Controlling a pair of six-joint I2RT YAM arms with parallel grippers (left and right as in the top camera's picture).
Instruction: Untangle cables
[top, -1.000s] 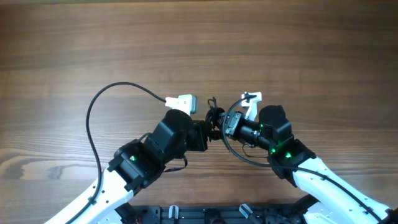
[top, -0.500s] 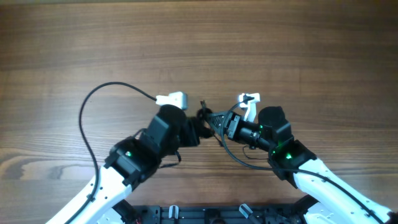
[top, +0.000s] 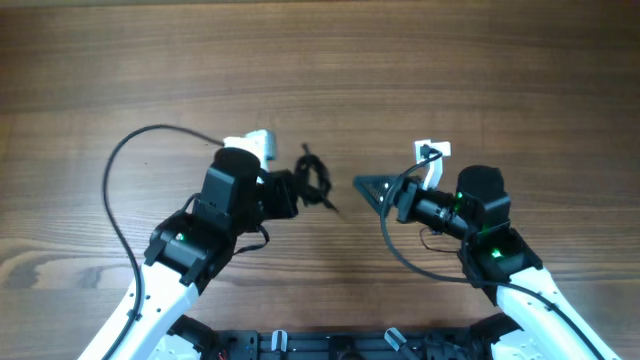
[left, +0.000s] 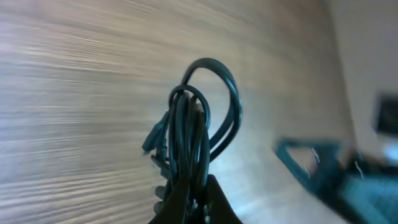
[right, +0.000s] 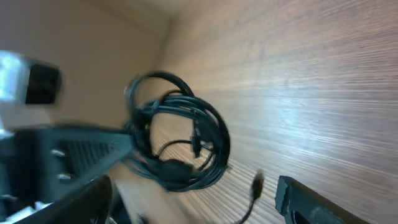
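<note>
Left fingers (top: 298, 189) are pinched tight on the cables (top: 316, 176), just left of centre in the overhead view. The left wrist view shows the same thing: the fingers (left: 193, 202) at the bottom edge are clamped on the base of the bundle (left: 194, 127), which stands up out of them as a tight dark loop. Right fingers (top: 374, 188) are spread wide and holding nothing, right of centre, with bare table (top: 340, 80) between them and the bundle. From the right wrist the coil (right: 180, 146) hangs mid-frame, apart from that finger at the lower right (right: 311, 200). One small plug end (top: 330, 205) dangles below the bundle.

Progress looks close to nil. The cables are one knotted coil lifted off the table, with no strand pulled free or laid out that I can see. All the separating seems to be left, and the right side needs a fresh grip first.

A second ago both sets of fingers met at centre frame with the bundle squeezed between them. Since then the right ones have let go, opened up and backed off to the right, and the left arm has carried the whole coil leftward. The coil's shape looks about the same.
</note>
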